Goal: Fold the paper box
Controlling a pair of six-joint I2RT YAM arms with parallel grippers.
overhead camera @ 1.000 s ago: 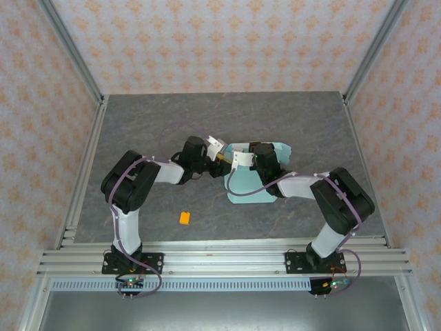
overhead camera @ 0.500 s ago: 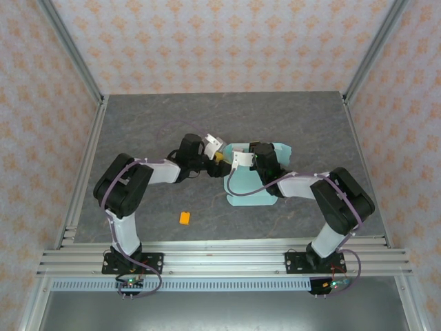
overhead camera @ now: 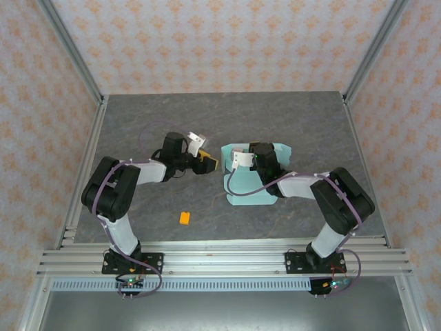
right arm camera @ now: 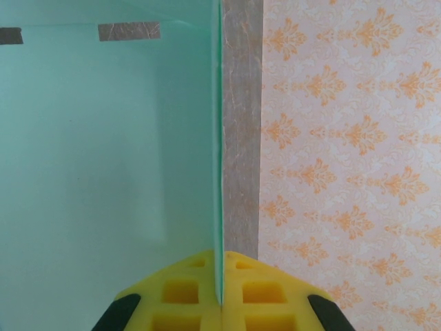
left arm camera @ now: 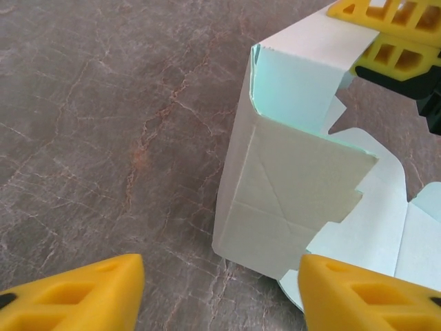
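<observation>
Paper box point(overhead camera: 251, 197), pale mint-teal card, partly folded, right of centre on the grey table point(overhead camera: 138, 124); one panel flat on the surface toward the near edge, other panels raised beneath the right arm.

Top external view: whole layout; a small orange block point(overhead camera: 185, 218) lies apart, to the near left of the box; the raised panels are largely hidden by the right wrist.

Left wrist view: supplies what the overhead hides; an upright creased side panel stands on the table, a flap bent over at its top; flat notched flaps spread behind it; the yellow fingers of the right gripper point(left arm camera: 389, 34) clamp that top flap at the upper right.

Right wrist view: card seen edge-on, a thin vertical line pinched between two yellow pads point(right arm camera: 186, 296); teal face to the left, a strip of table and the patterned wall point(right arm camera: 344, 138) to the right; right gripper closed on the box.

Left gripper point(left arm camera: 220, 296): fingers spread wide, nothing between them; the box stands ahead of it, near but not touched.

Change from a second ago: left gripper then sat against the box's left side, now drawn back leftward with bare table between; right gripper and box unmoved.
</observation>
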